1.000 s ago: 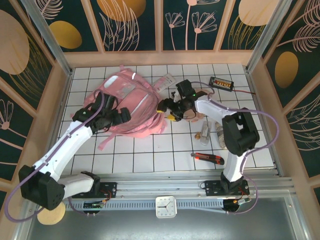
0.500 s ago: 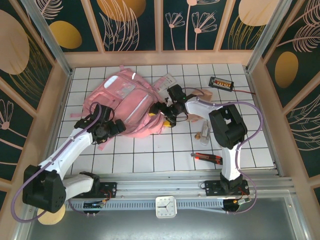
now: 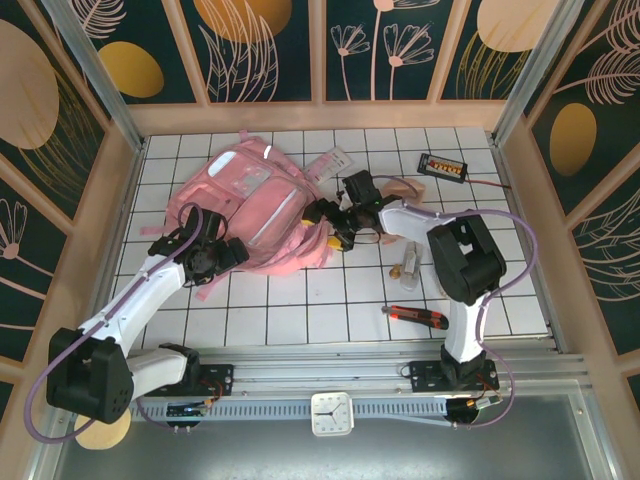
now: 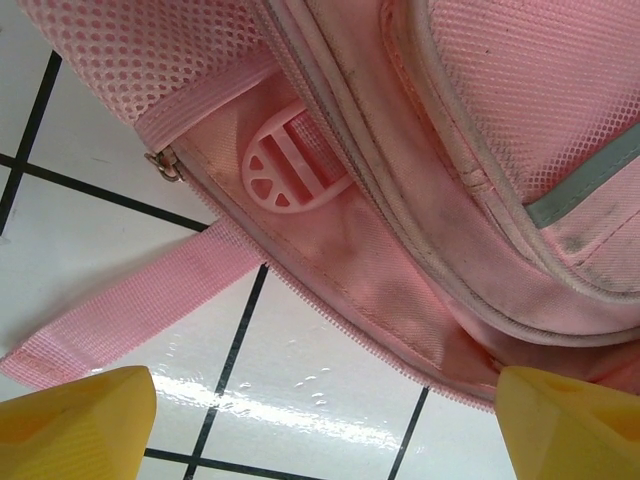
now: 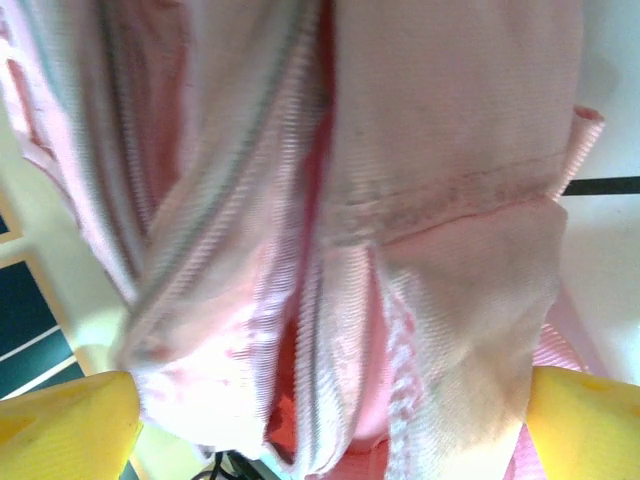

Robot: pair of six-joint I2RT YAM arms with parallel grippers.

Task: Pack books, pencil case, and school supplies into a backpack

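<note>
one pink backpack (image 3: pixel 250 195), one black box with orange buttons (image 3: pixel 443 165), one red-and-black cutter (image 3: pixel 415 316), one white clock (image 3: pixel 333 413), one flat white printed item (image 3: pixel 334 163); small clear pieces (image 3: pixel 408 262) too small to count.

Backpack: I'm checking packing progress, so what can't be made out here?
Backpack interior: right wrist view is blurred, and folded fabric hides any contents.
Pencil case: top view, partly covered by the right arm.
Small silvery pieces: top view, too small to identify.
</note>
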